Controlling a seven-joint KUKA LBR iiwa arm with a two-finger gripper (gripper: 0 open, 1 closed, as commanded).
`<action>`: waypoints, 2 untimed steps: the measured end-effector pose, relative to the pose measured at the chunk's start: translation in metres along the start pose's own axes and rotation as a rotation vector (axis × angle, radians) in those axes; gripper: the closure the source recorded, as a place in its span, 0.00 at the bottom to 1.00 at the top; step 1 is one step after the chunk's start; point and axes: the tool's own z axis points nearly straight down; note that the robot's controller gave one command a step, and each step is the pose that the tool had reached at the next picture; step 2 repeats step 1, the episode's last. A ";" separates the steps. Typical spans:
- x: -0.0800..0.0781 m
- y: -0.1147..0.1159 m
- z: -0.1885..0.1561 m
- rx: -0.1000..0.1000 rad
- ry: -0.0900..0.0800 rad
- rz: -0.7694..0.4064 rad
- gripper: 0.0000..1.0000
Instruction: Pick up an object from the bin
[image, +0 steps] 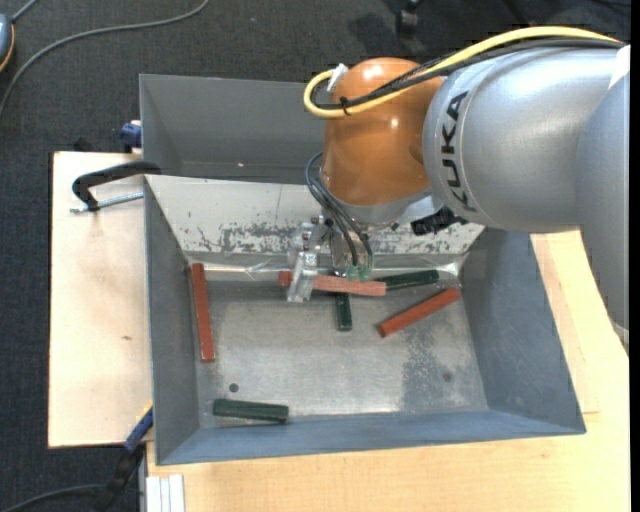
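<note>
My gripper (302, 284) hangs under the orange wrist cover near the bin's back wall, left of centre. It is shut on a red-brown flat stick (350, 287), which lies level and reaches to the right from the fingers, with a short end showing on their left. Just below that stick a short dark green stick (344, 313) lies on the floor, pointing towards the front. Another dark green stick (411, 280) lies behind it to the right, partly covered by the held stick. A second red-brown stick (419, 312) lies slanted further right.
A long red-brown stick (203, 312) lies along the left wall. A dark green stick (250, 410) rests at the front left corner. The arm and its orange cover hide the back right of the bin.
</note>
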 end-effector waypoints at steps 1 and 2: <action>-0.021 0.012 -0.069 -0.002 0.000 0.023 1.00; -0.021 0.012 -0.069 -0.002 0.000 0.023 1.00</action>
